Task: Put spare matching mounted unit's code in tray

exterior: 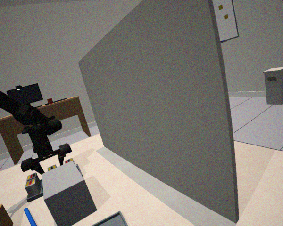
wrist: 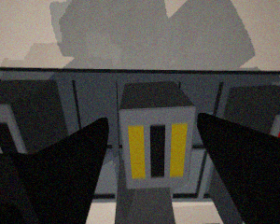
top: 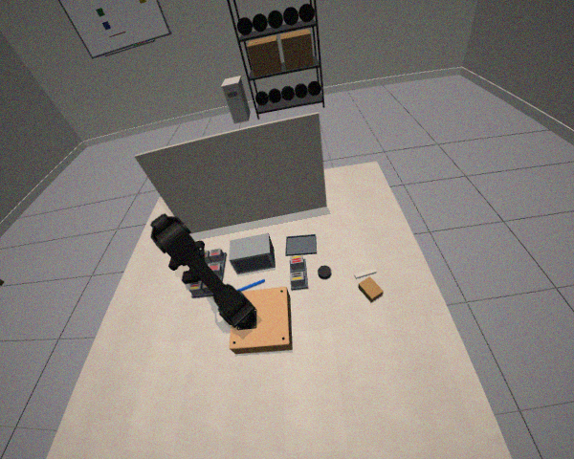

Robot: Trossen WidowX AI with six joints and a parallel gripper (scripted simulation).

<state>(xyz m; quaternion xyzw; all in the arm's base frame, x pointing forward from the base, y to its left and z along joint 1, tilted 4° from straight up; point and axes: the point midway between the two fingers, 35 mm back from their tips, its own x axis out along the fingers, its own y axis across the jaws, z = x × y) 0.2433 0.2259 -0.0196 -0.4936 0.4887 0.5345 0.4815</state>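
Note:
My gripper (exterior: 52, 168) (wrist: 152, 121) is open, its fingers on either side of a grey spare (wrist: 158, 154) with a yellow-black-yellow label. Gaps show between the spare and both fingers in the wrist view. The spare stands in a dark rack (top: 222, 273) (exterior: 35, 197) (wrist: 94, 105) with other spares, one at each side, with red in their labels. The flat grey tray (top: 300, 245) (exterior: 112, 220) holds nothing that I can see. Two labelled units (top: 298, 277) stand on a small dark base just in front of it. No printed back code is readable.
A grey box (top: 252, 252) (exterior: 63, 176) stands between rack and tray. A tall grey panel (top: 242, 178) (exterior: 156, 109) stands behind. A blue pen (top: 252, 285) (exterior: 29, 216), an orange block (top: 270, 316), a black disc (top: 323, 272) and a brown block (top: 370, 288) are also on the table.

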